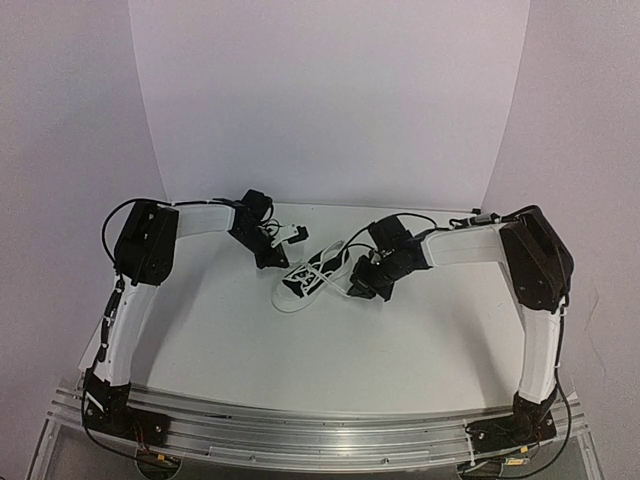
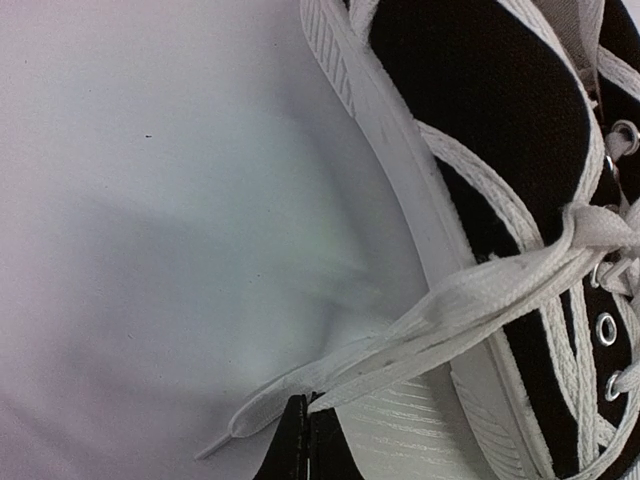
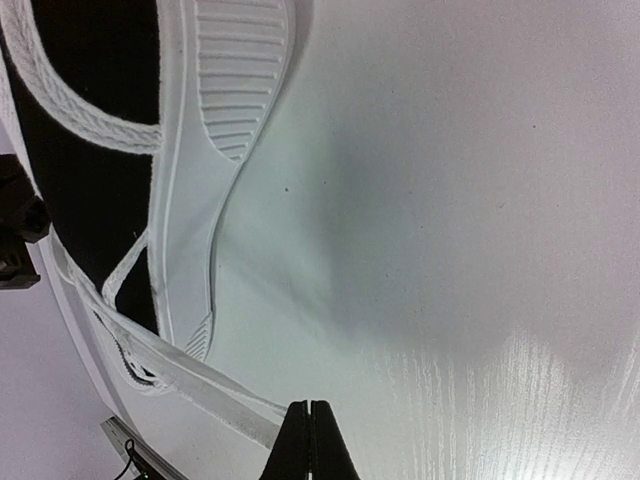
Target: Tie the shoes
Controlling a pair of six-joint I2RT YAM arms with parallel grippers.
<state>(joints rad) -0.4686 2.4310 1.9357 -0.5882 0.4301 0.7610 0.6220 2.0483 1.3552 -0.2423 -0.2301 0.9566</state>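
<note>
Left gripper (image 2: pixel 307 402) pinches white lace (image 2: pixel 450 300); right gripper (image 3: pixel 312 405) pinches other lace (image 3: pixel 200 385) beside sneaker (image 1: pixel 305 280).

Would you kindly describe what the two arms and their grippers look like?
The left arm and right arm have smooth white link covers and bulky black joint housings, with thin black cables looping alongside. The left gripper and right gripper are slim, black and tapered at the tip.

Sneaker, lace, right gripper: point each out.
sneaker (image 1: pixel 289 296), top external view, white toe cap.
lace (image 2: pixel 470 292), left wrist view, flat strand leading off the knot.
right gripper (image 3: pixel 311 408), right wrist view, between the shut fingertips.
</note>
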